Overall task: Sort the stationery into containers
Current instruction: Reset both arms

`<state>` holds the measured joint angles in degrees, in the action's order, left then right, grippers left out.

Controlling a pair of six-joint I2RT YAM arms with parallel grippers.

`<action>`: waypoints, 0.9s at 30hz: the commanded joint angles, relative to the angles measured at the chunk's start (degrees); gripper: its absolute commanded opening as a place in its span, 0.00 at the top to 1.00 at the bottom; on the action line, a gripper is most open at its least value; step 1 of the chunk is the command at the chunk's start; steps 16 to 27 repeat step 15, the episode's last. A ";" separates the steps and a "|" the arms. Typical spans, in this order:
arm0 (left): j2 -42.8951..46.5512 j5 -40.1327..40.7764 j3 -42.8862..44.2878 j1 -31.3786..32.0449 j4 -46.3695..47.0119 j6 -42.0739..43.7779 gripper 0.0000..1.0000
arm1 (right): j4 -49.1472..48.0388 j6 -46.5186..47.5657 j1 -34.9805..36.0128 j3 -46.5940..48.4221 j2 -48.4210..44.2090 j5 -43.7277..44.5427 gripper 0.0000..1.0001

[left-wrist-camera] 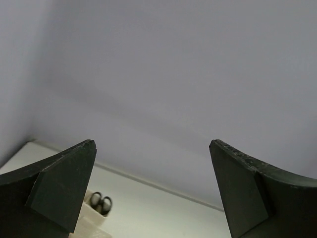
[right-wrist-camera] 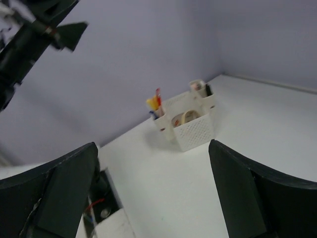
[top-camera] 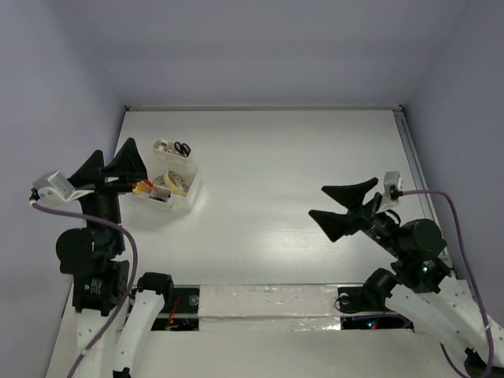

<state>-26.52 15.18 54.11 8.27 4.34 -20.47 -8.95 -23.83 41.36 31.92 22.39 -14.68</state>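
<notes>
The container [top-camera: 187, 191], a whitish box split into compartments, sits on the counter [top-camera: 299, 157] close to its left edge, toward the far left corner. Its long axis runs roughly from far to near, parallel to that edge. The left end effector [top-camera: 114, 157] is by far the nearer one. It hangs raised over the container's left side, so the box lies just to its right and below, and its fingers point at the far wall rather than down. From the left wrist only the scissors [left-wrist-camera: 100, 203] handles and a corner of the box show, low beside one finger. Its jaws stand wide apart with nothing between them. The right end effector [top-camera: 327, 205] is well apart, over the right half of the counter. It faces the container across bare surface, also spread wide and empty. The scissors stand in the far compartment, a tape roll [top-camera: 175, 183] in the middle and pens [top-camera: 143, 187] at the near end. No loose stationery shows on the counter, so sorting looks finished or nearly so.
</notes>
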 commanded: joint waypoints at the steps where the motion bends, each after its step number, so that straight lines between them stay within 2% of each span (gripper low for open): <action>1: 3.04 -13.84 -1.81 0.16 -2.49 -3.61 0.01 | 6.30 1.68 0.47 3.66 -2.70 20.50 0.00; 5: 6.47 -18.77 -3.74 0.16 -2.93 -3.70 0.01 | 8.77 2.30 0.47 4.46 -5.43 32.39 0.00; 10: 11.66 -18.70 -10.49 0.16 -4.25 -1.16 0.01 | 13.42 2.04 0.47 3.50 -5.17 40.60 0.00; 15: 16.06 -17.74 -15.17 1.03 -4.25 0.43 0.01 | 13.96 -0.50 0.47 2.36 -4.11 42.63 0.00; 27: 16.06 -17.74 -15.17 1.03 -4.25 0.43 0.01 | 13.96 -0.50 0.47 2.36 -4.11 42.63 0.00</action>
